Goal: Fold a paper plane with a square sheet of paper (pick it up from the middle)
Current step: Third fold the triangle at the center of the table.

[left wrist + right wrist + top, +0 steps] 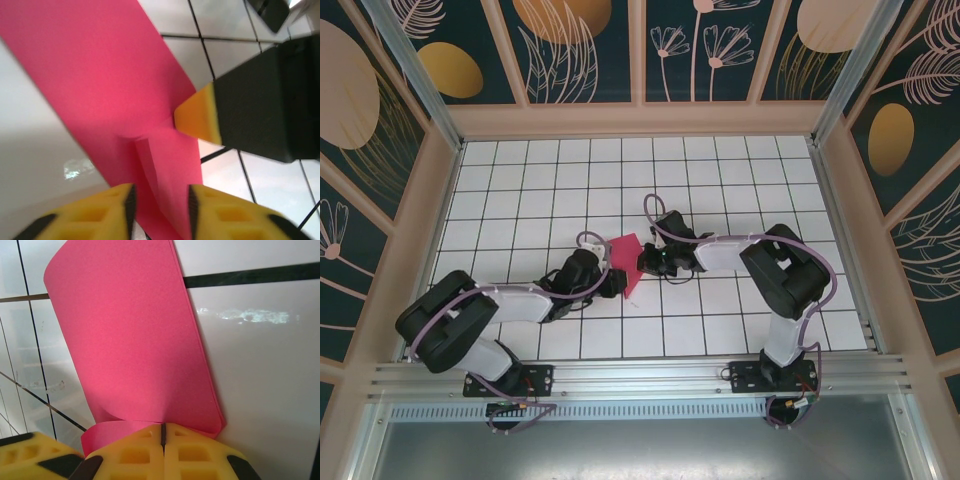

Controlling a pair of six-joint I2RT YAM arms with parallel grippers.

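Mid-table, slightly left of centre, the square sheet of paper (626,251) sits between the two grippers. It is doubled over along its length and partly raised off the white tiled table (740,180).

The right gripper (162,434) has its fingers fully closed with no gap at the seam. It pinches the near end of the doubled paper, where the fold loops round.

The left gripper (161,202) has its jaws part open with a narrow gap. A raised ridge of the paper runs through that gap, and I see no clear pinch there. In the left wrist view, one yellow fingertip of the right gripper touches the paper's right edge.

Handling, as a judgement:
- The paper is thin, very light and floppy, so it sags wherever it is unsupported.
- Its matte face should not slip on the pads.
- It creases for good and crumples easily, so stray dents will spoil later folds.
- Best hold is a fingertip pinch on the ridge or fold line near the middle, with light force.
- Pulling the two grips apart risks tearing it or dragging it out of the closed fingers.
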